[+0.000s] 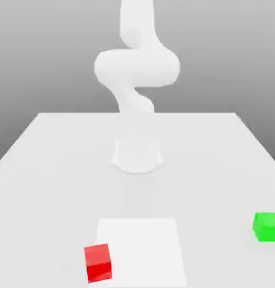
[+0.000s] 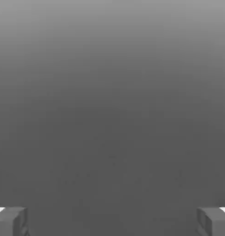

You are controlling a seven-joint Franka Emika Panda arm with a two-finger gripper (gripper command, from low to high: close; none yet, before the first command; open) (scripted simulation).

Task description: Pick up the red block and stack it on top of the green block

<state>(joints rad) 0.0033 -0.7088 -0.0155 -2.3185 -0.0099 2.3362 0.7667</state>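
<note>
Standing with gripper (image 2: 112, 222) spread wide; red block (image 1: 98, 263) and green block (image 1: 267, 227) both on the tabletop (image 1: 55, 191).
Seen in the hand view with fingers (image 2: 208, 221) well apart, against a plain grey background, with open space between. Seen in the exterior view with the white arm (image 1: 137, 67) rising from its base (image 1: 137, 156) on the table and running out past the upper edge of the frame. Located toward the exterior view's left, in the foreground: the red block, turned slightly, overlapping the left edge of the bright square panel (image 1: 142, 250) as seen from this camera. Located at the exterior view's right edge, a little farther from the camera: the green block, resting beyond the panel's right side, well apart from the red block and level with it on the same surface.
</note>
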